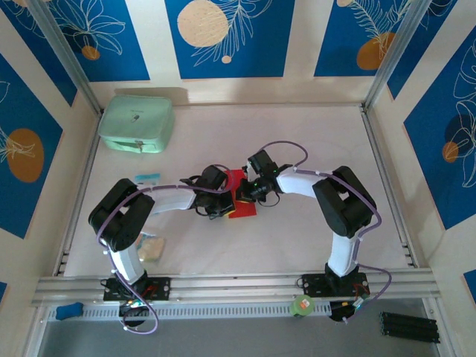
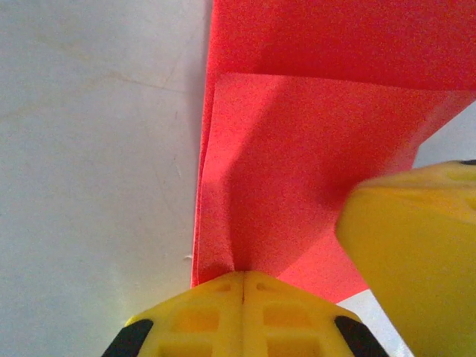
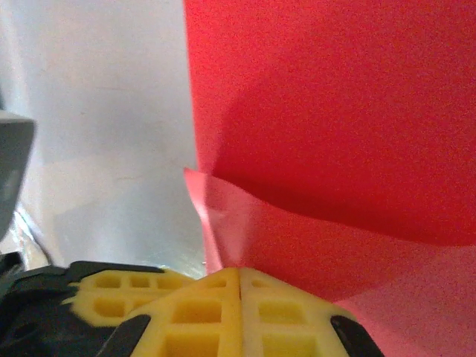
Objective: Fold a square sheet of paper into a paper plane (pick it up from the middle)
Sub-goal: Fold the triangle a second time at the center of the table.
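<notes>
- The left gripper [image 2: 243,277] has its two yellow fingers pressed flat together with no gap. Their tips touch the near edge of the red sheet of paper [image 2: 297,171]. It is not clear whether any paper is caught between them.
- The right gripper [image 3: 239,271] is closed the same way. Its tips rest against the paper where a small flap curls up off the surface.
- Seen from the left wrist, one yellow finger [image 2: 409,245] of the right gripper sits just beside the left fingertips, over the paper's right side.
- The paper is partly folded, with one red layer lying over another and a straight edge along its left side.
- From above, the paper lies in the middle of the white table [image 1: 297,230], between the two wrists, which meet over it and cover much of it.
- A mint-green case [image 1: 137,123] sits in the far left corner, well apart.
- A small pale packet [image 1: 151,248] lies near the left arm's base.
</notes>
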Available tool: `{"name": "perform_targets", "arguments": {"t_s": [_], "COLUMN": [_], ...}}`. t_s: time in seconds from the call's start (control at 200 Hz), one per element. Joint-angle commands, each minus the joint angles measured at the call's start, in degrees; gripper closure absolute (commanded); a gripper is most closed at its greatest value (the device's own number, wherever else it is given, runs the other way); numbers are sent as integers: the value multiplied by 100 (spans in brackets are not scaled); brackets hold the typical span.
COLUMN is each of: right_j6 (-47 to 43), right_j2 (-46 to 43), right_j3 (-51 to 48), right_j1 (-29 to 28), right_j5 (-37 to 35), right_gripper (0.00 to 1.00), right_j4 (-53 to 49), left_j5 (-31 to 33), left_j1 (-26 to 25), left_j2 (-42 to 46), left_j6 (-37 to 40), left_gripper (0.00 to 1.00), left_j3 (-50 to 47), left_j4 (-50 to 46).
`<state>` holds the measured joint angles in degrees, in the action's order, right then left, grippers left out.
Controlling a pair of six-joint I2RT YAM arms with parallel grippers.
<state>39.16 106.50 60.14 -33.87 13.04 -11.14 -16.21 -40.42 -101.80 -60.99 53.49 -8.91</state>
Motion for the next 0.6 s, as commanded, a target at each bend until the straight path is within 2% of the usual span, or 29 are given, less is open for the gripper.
{"name": "perform_targets", "arguments": {"t_s": [0.0, 0.25, 0.395, 0.595], "right_j6": [-56, -215, -365, -217], "right_j2": [182, 354, 432, 515], "right_j3": [-72, -218, -332, -101], "right_j1": [14, 198, 636, 1386], "right_j5": [35, -73, 46, -114], "right_gripper": [100, 100, 100, 100], "right_j4": [0, 263, 682, 532], "left_j5": [190, 244, 305, 268], "left_j1": [-33, -24, -19, -16], "left_j2": [-209, -237, -269, -304], "left_j6": [135, 125, 140, 153], "left_gripper": [97, 98, 98, 99], "left_j3": [-67, -80, -156, -218], "left_j4": [-700, -882, -1058, -1023]}}
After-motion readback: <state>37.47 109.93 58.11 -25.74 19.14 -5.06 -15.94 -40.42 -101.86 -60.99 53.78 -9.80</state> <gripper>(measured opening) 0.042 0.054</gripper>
